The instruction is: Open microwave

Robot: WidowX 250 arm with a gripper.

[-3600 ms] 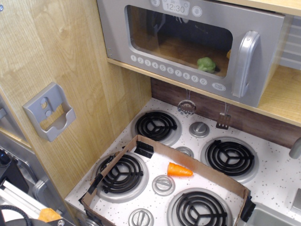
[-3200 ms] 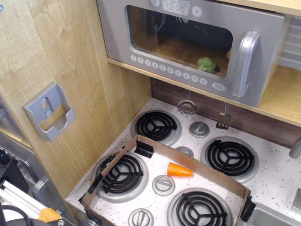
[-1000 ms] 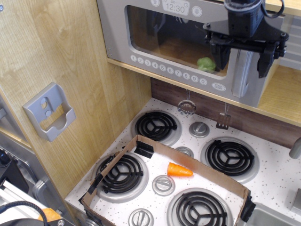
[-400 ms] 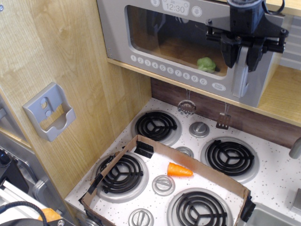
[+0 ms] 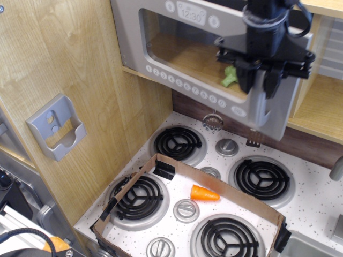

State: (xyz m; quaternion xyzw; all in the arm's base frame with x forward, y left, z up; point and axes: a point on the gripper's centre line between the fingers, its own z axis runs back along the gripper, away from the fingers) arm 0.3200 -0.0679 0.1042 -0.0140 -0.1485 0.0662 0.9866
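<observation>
Observation.image view: black claw pinched closed on silver vertical bar handle of grey plastic toy microwave on wooden shelf above stove; door ajar, light, rigid, hinge-limited; handle slick, grip mid-bar

The microwave door juts out above the stove.

We see the grey microwave on its wooden shelf, windowed door swung partly open, clock reading 12:30.

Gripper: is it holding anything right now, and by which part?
The gripper is closed on the microwave door's vertical bar handle, near its middle.
</observation>
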